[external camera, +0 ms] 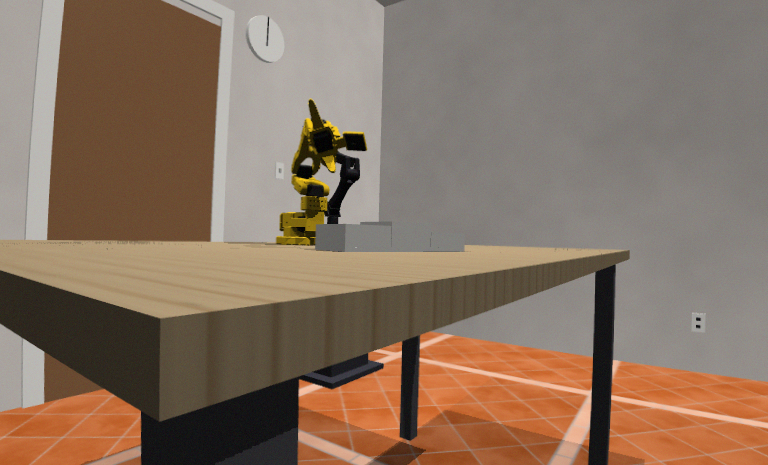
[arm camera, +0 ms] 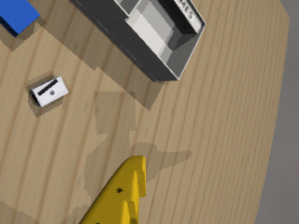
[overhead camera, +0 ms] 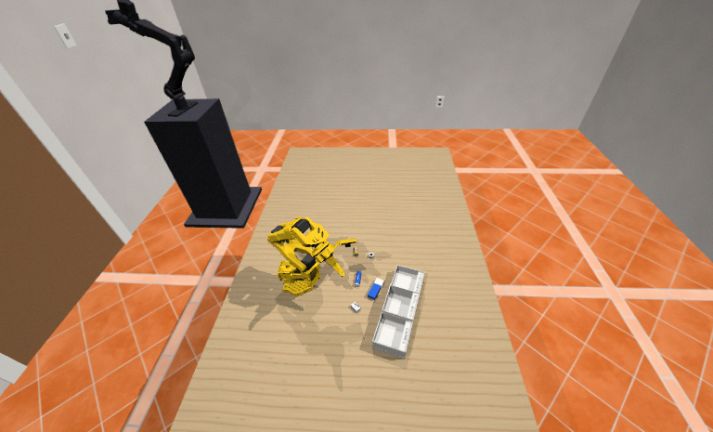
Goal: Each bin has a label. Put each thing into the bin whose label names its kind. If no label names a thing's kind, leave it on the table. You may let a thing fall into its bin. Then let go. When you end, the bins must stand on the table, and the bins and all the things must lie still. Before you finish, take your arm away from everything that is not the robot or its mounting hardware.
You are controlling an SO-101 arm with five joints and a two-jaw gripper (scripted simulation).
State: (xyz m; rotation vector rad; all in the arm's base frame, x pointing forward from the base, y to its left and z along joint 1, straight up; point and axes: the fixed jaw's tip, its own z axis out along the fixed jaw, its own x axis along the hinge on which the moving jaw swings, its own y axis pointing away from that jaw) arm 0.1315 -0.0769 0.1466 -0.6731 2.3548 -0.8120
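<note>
While our gripper (overhead camera: 342, 256) is hanging above the table (overhead camera: 368, 196) with its jaws closed and nothing between them, we are reading "GAMES" on the end compartment of the grey bins (arm camera: 163, 56). At eight o'clock from that label a small white item (arm camera: 49, 91) is lying on the wood, and a blue block (arm camera: 15, 7) is lying beside the bins. Other labels are too small to read.

Plain grey walls (overhead camera: 368, 54) enclose orange floor tiles (overhead camera: 578, 238); a long pale wooden table (overhead camera: 368, 196) stands beside a tall black pedestal (overhead camera: 202, 159).
</note>
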